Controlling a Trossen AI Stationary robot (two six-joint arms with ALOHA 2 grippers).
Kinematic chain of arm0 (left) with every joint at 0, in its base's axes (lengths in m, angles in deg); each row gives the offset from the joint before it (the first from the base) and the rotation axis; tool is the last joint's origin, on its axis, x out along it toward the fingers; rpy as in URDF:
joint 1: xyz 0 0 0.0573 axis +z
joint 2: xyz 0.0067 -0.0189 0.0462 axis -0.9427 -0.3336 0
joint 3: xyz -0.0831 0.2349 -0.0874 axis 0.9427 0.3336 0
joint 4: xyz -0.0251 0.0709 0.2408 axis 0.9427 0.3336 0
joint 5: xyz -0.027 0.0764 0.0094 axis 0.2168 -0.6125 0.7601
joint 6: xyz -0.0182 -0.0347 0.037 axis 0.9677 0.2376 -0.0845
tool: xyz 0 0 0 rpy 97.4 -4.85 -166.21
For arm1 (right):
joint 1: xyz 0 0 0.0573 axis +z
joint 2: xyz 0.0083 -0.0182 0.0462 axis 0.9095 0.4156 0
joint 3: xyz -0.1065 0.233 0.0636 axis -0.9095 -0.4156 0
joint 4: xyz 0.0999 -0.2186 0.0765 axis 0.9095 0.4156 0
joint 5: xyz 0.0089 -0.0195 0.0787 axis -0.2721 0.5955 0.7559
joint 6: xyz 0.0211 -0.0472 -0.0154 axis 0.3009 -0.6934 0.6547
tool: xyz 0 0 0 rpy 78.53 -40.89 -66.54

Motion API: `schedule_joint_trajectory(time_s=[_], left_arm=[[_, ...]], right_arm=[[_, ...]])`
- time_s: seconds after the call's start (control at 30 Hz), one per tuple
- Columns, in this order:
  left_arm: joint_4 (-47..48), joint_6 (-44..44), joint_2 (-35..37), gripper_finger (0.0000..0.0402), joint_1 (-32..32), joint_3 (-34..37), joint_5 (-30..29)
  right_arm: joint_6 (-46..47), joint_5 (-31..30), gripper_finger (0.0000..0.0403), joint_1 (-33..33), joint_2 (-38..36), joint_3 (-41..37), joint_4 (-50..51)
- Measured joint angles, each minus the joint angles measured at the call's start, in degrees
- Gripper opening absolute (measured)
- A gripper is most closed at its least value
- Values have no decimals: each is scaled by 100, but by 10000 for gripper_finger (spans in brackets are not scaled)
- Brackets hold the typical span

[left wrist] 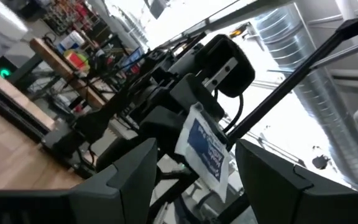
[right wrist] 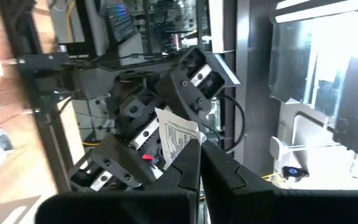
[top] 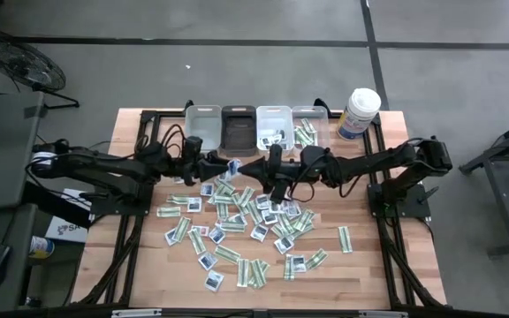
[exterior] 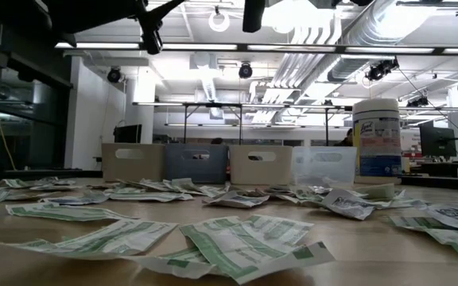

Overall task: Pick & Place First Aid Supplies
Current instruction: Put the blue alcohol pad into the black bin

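Packet point(right wrist: 178, 138), white with blue print, sits pinched in the closed right gripper point(right wrist: 199, 163) between the left gripper's point(left wrist: 194, 163) parted fingers; those should close squarely before release.

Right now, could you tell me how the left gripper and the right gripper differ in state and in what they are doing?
The left gripper has its jaws open, whereas the right gripper is shut. The right gripper pinches a white packet by its edge; the left gripper's fingers only stand either side of that packet, not closed on it. Both meet nose to nose above the middle of the table, raised over the scattered packets.
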Motion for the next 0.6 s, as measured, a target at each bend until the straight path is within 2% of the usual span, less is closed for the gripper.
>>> schedule_joint_trajectory(time_s=[0.13, 0.4, 0.6], left_arm=[[-40, 10, -2, 202, 0, -89, 20], [386, -154, -2, 149, 0, -375, 189], [483, -162, 0, 136, 0, -393, 154]], right_arm=[[147, 1, 0, 1, 0, -2, 186], [244, 26, 0, -119, -2, -4, 256], [223, -76, 0, -182, -2, -4, 256]])
